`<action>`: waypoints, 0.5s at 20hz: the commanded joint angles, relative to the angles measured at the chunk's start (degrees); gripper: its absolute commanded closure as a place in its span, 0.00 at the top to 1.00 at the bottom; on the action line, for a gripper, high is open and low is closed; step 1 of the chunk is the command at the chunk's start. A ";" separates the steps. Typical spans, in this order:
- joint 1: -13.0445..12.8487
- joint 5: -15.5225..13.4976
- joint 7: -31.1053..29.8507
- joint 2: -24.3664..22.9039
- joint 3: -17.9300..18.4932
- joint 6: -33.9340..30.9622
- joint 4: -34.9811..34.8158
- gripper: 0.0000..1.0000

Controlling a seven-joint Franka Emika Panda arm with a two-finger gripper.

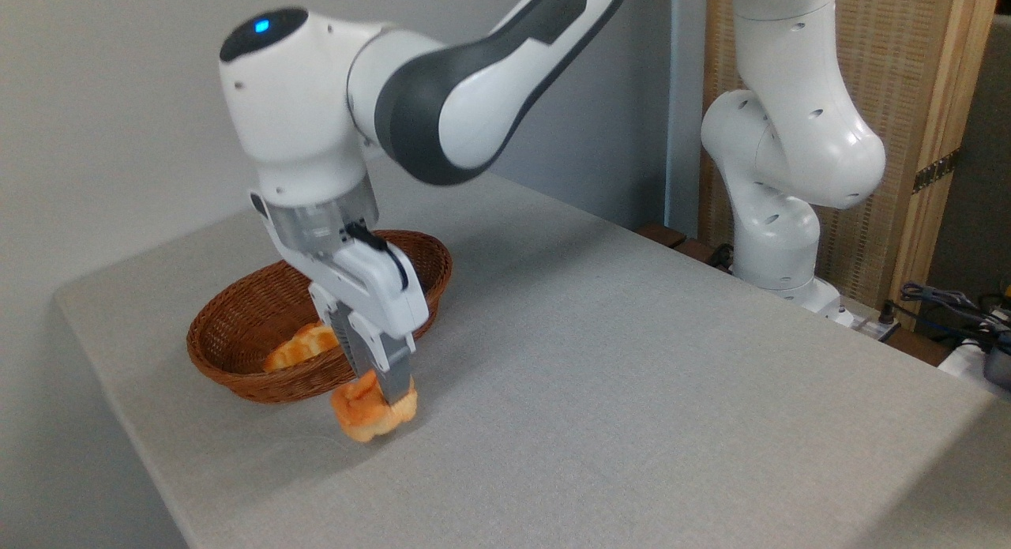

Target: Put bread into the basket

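The bread point(371, 413) sits just before the basket point(237, 359), which holds a pastry point(300, 347).

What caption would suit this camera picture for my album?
Gripper clamps the bun beside a wicker basket holding a pastry.

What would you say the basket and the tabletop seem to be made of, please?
The basket looks like woven wicker, reddish-brown with a slight sheen; the weave ribs show. The tabletop seems covered in matte grey fabric or textured laminate, finely speckled; which one I cannot tell.
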 commanded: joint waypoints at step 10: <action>-0.98 -8.86 0.03 -3.16 -8.67 0.01 2.63 0.77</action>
